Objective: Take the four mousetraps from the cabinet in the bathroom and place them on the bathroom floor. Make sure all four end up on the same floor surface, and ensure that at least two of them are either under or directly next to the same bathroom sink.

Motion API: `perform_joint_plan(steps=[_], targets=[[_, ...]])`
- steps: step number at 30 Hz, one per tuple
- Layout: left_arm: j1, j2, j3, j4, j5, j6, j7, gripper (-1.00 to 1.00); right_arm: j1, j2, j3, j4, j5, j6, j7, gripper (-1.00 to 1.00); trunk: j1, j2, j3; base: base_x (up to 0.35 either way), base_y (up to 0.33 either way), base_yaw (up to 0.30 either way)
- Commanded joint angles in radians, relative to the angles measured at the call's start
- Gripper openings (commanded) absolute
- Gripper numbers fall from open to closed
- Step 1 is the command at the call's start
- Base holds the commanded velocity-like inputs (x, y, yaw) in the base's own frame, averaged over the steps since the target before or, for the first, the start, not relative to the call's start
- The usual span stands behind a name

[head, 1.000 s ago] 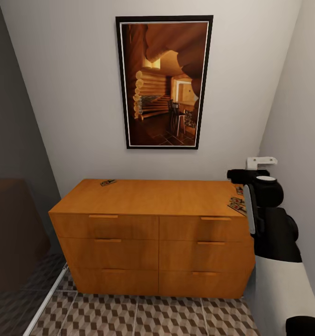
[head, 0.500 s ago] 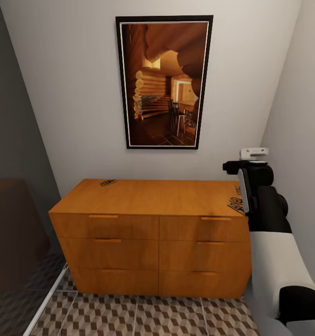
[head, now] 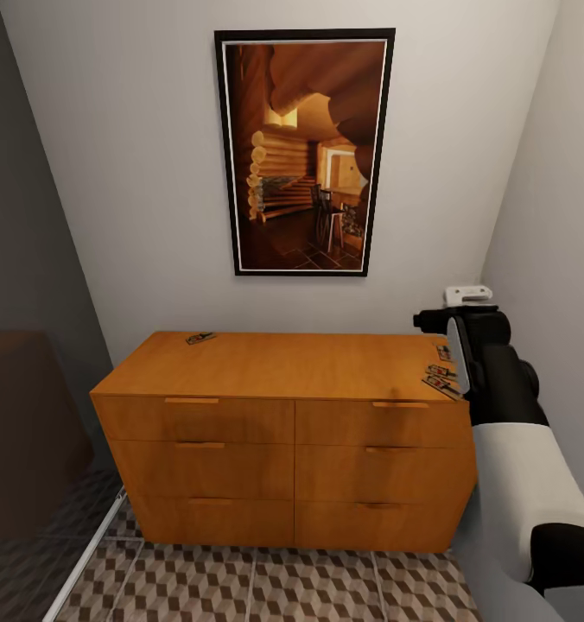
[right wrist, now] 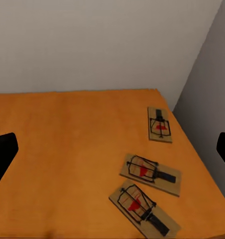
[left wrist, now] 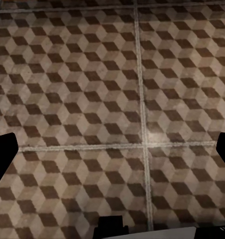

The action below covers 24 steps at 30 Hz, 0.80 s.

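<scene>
The right gripper is held with jaws apart and nothing between them, above the right end of the cabinet. Three mousetraps are laid flat on the cabinet top near its right edge, close together. A fourth trap is placed at the far left corner of the top. The left gripper is also spread wide and empty, pointed at the floor. A framed picture is hung above the cabinet.
</scene>
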Motion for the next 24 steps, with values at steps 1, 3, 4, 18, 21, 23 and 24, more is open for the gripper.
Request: perform_joint_plan(steps=[1, 3, 4, 18, 21, 23, 24], targets=[[0.000, 0.001, -0.005, 0.001, 0.001, -0.003, 0.001, 1.00, -0.001, -0.016, -0.014, 0.013, 0.000, 0.004, 0.033, 1.00, 0.000, -0.001, -0.001, 0.000, 0.000, 0.000], [0.000, 0.001, -0.005, 0.001, 0.001, -0.003, 0.001, 1.00, -0.001, -0.027, -0.026, 0.019, -0.001, 0.004, 0.057, 1.00, 0.000, -0.001, -0.001, 0.000, 0.000, 0.000], [0.000, 0.001, -0.005, 0.001, 0.001, -0.003, 0.001, 1.00, -0.001, -0.032, -0.031, 0.021, -0.001, 0.003, 0.072, 1.00, 0.000, -0.001, -0.001, 0.000, 0.000, 0.000], [0.000, 0.001, -0.005, 0.000, 0.000, -0.003, 0.001, 1.00, 0.000, -0.051, -0.042, 0.025, -0.001, 0.003, 0.119, 1.00, 0.000, -0.001, -0.001, 0.000, 0.000, 0.000], [0.000, 0.001, -0.005, 0.000, 0.000, -0.003, 0.001, 1.00, 0.000, -0.058, -0.043, 0.025, -0.001, 0.003, 0.123, 1.00, 0.000, -0.001, -0.001, 0.000, 0.000, 0.000], [0.000, 0.001, -0.005, 0.000, 0.000, -0.003, 0.001, 1.00, 0.000, -0.061, -0.043, 0.025, -0.001, 0.003, 0.136, 1.00, 0.000, -0.001, -0.001, 0.000, 0.000, 0.000], [0.000, 0.001, -0.005, 0.000, 0.001, -0.003, 0.001, 1.00, 0.000, -0.061, -0.043, 0.025, -0.001, 0.003, 0.142, 1.00, 0.000, -0.001, -0.001, 0.000, 0.000, 0.000]])
